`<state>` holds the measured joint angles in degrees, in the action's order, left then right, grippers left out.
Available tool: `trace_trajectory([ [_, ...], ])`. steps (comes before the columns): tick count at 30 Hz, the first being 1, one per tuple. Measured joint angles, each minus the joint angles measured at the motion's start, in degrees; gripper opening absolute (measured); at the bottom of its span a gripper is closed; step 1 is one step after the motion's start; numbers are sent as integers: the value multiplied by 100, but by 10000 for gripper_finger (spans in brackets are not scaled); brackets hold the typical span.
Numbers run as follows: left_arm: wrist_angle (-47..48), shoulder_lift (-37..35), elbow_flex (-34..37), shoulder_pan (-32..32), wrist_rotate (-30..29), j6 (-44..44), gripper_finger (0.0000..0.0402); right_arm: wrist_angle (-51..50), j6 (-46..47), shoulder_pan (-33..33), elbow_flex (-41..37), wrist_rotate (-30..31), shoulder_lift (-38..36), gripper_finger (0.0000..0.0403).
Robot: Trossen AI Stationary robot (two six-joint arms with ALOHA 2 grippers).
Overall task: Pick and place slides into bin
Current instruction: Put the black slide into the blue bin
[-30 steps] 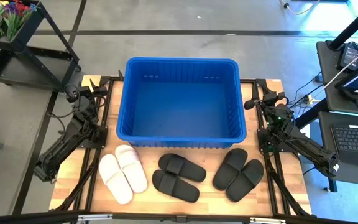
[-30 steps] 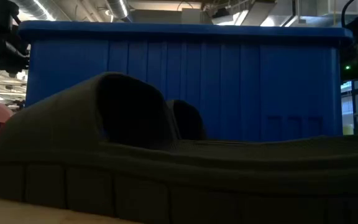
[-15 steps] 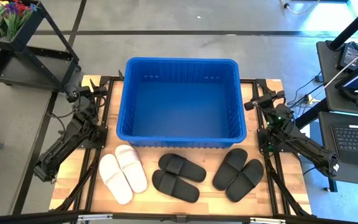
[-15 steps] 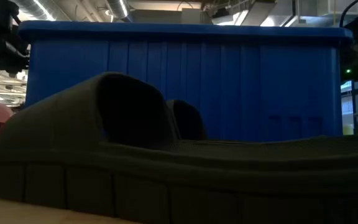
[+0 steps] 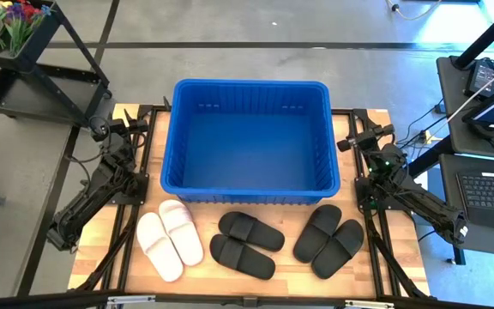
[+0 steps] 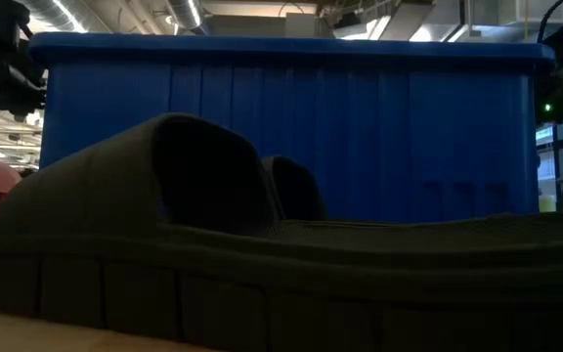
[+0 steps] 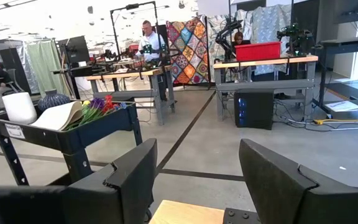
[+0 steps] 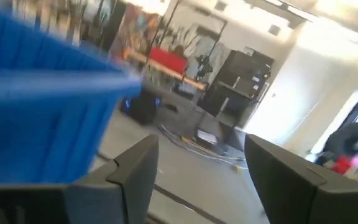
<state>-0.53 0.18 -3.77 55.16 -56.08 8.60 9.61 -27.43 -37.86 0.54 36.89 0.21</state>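
The blue bin point(image 5: 247, 137) stands on the far half of the table and looks empty. It also shows in the low view point(image 6: 360, 127). Along the near edge lie a pale pair of slides point(image 5: 170, 239), a black pair point(image 5: 245, 243) in the middle and a black pair point(image 5: 328, 240) on the right. All rest on their soles. One black slide point(image 6: 213, 225) fills the low view. My left gripper point(image 7: 194, 155) is open and empty beside the bin's far left corner point(image 5: 114, 129). My right gripper point(image 8: 201, 149) is open and empty beside the bin's far right corner point(image 5: 358, 140).
A dark cart with flowers point(image 5: 24, 34) stands off the table's far left. A desk with a laptop point(image 5: 491, 184) stands off the right. The bin's wall point(image 8: 36, 81) is close to my right gripper. People and workbenches point(image 7: 148, 37) show far off in the room.
My right gripper has turned a little in place beside the bin's far right corner. The slides and the bin have kept still.
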Motion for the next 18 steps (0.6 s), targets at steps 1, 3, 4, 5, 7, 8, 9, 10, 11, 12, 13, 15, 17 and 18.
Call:
trace_trajectory([
  [1,1,-1,0,0,-1,0,224,210,384,2,0,-89,0,239],
  [3,0,0,0,0,0,-23,224,669,1329,4,0,-395,0,239],
  [4,0,-2,0,0,0,-45,224,945,1655,4,0,-513,0,239],
  [5,0,-2,0,0,0,-55,224,1283,1836,4,2,-516,11,239],
  [7,0,-2,0,0,0,-53,224,1734,2135,3,83,-335,13,239],
  [8,0,-1,0,0,0,-59,224,1887,2256,4,174,-247,13,239],
  [9,0,-2,0,0,2,-78,224,1944,2339,3,296,-214,13,239],
  [10,0,-2,0,0,2,-97,224,1926,2427,4,454,-210,15,239],
  [11,0,-2,0,0,2,-114,224,1854,2436,4,632,-224,37,239],
  [12,0,-2,0,0,2,-154,224,1782,2411,4,818,-293,87,239],
  [13,0,-2,0,0,2,-226,224,1699,2331,2,1030,-493,184,239],
  [15,-5,-1,0,0,2,-288,224,1558,2080,4,1522,-1077,488,239],
  [17,-11,-1,0,0,1,-293,224,1349,1862,6,2091,-1575,931,239],
  [18,-11,-2,0,0,2,-295,224,1160,1815,5,2400,-1851,1205,239],
])
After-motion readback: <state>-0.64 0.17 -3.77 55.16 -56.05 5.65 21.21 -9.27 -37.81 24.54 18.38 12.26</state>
